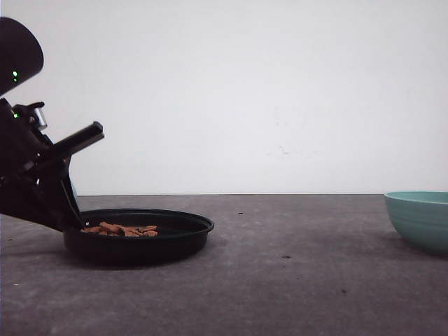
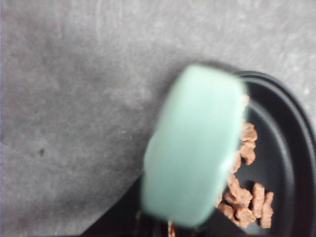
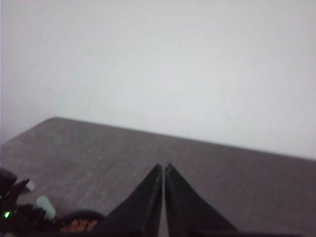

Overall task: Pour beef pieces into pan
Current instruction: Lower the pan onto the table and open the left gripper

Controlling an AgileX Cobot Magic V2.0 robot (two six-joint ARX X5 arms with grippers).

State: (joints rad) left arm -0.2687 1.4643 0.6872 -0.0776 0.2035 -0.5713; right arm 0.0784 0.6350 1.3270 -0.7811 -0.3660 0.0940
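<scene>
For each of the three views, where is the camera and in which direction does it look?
Front view: low at table height, facing forward; pan, teal bowl and the left arm.
Left wrist view: on the left arm, looking down at the pan's mint handle and beef pieces.
Right wrist view: raised, facing across the table; right gripper closed.
Shared: all show the pan.

A dark grey, mottled surface (image 1: 280,280) is seen carrying the black pan (image 1: 140,241) at the left, with the beef pieces (image 1: 122,229) lying inside it, and a teal bowl (image 1: 420,218) well apart at the right edge.
</scene>
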